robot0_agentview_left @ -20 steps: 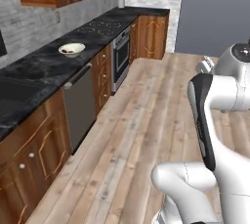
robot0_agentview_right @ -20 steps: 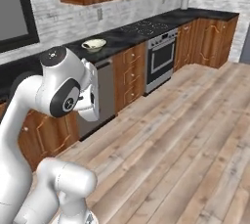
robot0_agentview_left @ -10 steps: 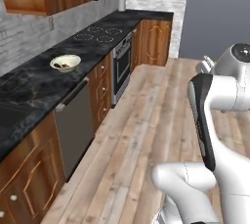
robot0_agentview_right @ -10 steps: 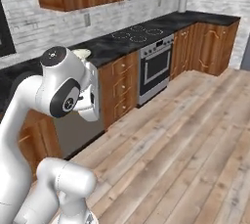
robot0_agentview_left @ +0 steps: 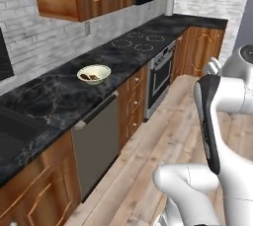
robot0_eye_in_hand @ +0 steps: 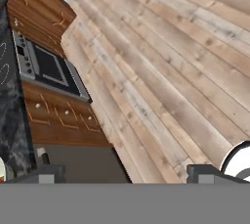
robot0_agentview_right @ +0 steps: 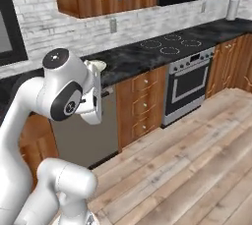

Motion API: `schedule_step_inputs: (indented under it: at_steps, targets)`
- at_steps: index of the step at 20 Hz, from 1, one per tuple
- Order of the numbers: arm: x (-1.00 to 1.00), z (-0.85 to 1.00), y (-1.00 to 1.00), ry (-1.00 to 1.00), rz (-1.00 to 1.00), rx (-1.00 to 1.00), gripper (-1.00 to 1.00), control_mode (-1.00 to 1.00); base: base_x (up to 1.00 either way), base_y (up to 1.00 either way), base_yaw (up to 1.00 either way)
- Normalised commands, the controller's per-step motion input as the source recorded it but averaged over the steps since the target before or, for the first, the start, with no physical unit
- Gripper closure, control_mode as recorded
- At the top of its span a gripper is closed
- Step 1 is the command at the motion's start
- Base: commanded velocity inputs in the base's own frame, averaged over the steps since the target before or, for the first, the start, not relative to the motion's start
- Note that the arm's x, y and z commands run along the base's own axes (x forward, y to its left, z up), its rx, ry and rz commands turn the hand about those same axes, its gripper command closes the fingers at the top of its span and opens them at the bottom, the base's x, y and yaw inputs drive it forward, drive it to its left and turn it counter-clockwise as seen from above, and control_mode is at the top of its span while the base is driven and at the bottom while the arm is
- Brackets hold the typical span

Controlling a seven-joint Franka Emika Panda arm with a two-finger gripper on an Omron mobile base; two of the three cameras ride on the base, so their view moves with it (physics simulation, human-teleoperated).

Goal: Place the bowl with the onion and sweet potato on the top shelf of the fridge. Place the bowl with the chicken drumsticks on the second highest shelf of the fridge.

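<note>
Here we see a simulated kitchen with a long black marble counter (robot0_agentview_left: 59, 96) over brown wooden cabinets, a stove (robot0_agentview_left: 141, 41) set into it further along, and a pale plank floor (robot0_agentview_left: 163, 126). A single cream bowl (robot0_agentview_left: 94, 74) sits on the counter, between the dishwasher front (robot0_agentview_left: 96, 146) below it and the stove beyond. Dark brownish pieces lie inside it; they are too small for us to say whether they are the chicken drumsticks or the sweet potato. In the right base view the same bowl (robot0_agentview_right: 96, 65) peeks out just behind the arm's upper joint.

The white arm (robot0_agentview_left: 217, 116) is folded up close to its own body, well apart from the counter, which we judge to be a tucked travel posture. The gripper (robot0_eye_in_hand: 122, 174) points down and across the floor toward the oven door (robot0_eye_in_hand: 51, 71), and its two dark fingertips (robot0_eye_in_hand: 46, 174) stand wide apart with nothing between them, so it is released and carrying nothing.

We judge that the bowl rests where it does because no pickup has begun. The next move likely calls for the base to draw near the counter so the arm can reach the bowl's rim. The fridge is not something we can place from here.
</note>
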Motion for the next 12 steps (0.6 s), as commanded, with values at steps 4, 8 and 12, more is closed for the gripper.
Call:
schedule_step_inputs:
  at_steps: [4,8,12]
  targets:
    - [0.00,0.00,0.00,0.00,0.00,0.00,-1.00,1.00,1.00,-0.39,0.53]
    - [0.00,0.00,0.00,0.00,0.00,0.00,-1.00,1.00,1.00,-0.94,0.38]
    - [0.00,0.00,0.00,0.00,0.00,0.00,-1.00,1.00,0.86,-0.67,0.61]
